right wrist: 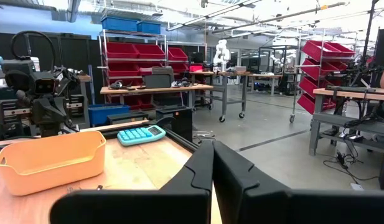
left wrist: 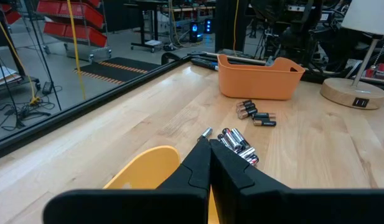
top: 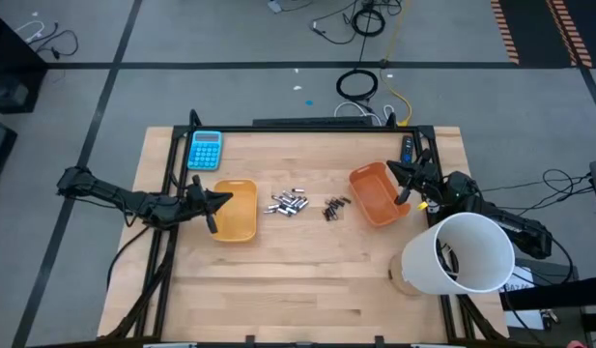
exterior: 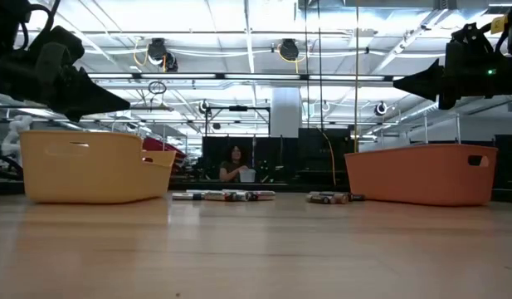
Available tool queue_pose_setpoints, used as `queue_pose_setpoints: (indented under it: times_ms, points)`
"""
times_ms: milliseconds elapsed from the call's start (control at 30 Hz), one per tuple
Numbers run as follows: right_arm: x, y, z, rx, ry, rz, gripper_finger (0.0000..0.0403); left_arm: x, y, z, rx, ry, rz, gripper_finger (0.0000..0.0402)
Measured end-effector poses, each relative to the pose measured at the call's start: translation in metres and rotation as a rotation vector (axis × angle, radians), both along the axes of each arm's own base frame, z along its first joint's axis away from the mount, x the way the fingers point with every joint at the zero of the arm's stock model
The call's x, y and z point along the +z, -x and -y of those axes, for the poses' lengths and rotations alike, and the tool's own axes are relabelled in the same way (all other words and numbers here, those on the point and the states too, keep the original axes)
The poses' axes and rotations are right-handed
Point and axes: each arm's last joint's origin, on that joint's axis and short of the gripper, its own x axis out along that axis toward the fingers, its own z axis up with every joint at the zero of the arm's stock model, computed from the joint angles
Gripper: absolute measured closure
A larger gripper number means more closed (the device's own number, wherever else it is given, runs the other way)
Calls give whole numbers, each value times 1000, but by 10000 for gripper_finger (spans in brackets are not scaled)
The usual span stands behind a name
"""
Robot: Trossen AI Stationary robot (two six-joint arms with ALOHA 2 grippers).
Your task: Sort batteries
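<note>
batteries: silvery pile [top: 288, 203] and dark pile [top: 336, 206] lie mid-table between yellow tray [top: 241, 224] and orange tray [top: 373, 201]. they look small, hard, slick and prone to roll; best pinched across the barrel. left gripper [top: 216, 201] and right gripper [top: 402, 176] are closed and empty above the trays. low view alone shows a person behind.

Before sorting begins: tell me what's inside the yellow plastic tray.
The yellow plastic tray looks empty; the shut left gripper covers its near edge. Silvery batteries and dark batteries lie outside on the wooden table.
</note>
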Motion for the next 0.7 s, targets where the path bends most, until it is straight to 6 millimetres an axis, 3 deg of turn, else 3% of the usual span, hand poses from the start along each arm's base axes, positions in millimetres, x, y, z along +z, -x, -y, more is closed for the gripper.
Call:
queue_pose_setpoints:
  times_ms: [300,700]
  points:
    - [1,0,0,1,4,14,403,0,0,0,0,0,0,393]
    - [2,0,-2,100,-210,153,403,0,0,0,6,-9,-3,393]
